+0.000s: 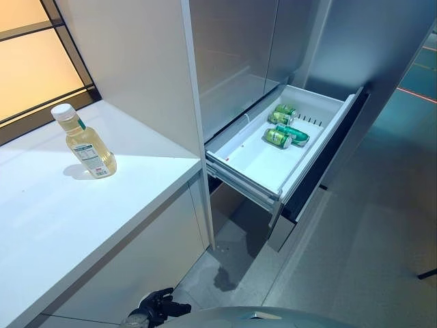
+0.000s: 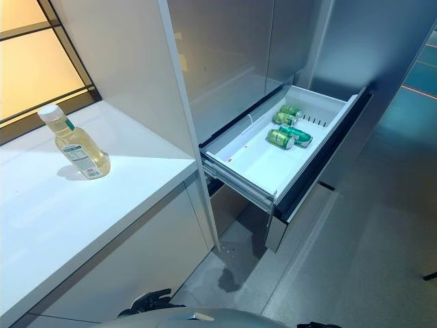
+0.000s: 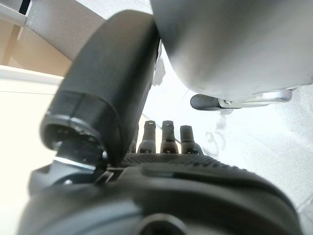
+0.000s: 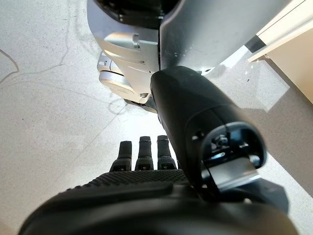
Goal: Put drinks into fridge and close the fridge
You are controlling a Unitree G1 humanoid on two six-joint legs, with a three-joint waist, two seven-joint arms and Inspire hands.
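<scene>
A bottle of yellow drink point(image 1: 85, 143) with a white cap stands upright on the white counter point(image 1: 61, 212) at the left. The fridge's drawer point(image 1: 259, 164) is pulled out at the right, and green cans point(image 1: 285, 126) lie at its far end. My left hand point(image 1: 160, 304) hangs low beside the counter's front, well below the bottle, open and empty; in its wrist view point(image 3: 186, 171) the fingers are straight above the floor. My right hand point(image 4: 122, 186) hangs open and empty over the floor.
A tall white panel point(image 1: 136, 61) stands between the counter and the fridge's grey doors point(image 1: 239, 48). The drawer's front point(image 1: 321, 164) juts out over the grey floor point(image 1: 369, 246). A window point(image 1: 31, 61) runs behind the counter.
</scene>
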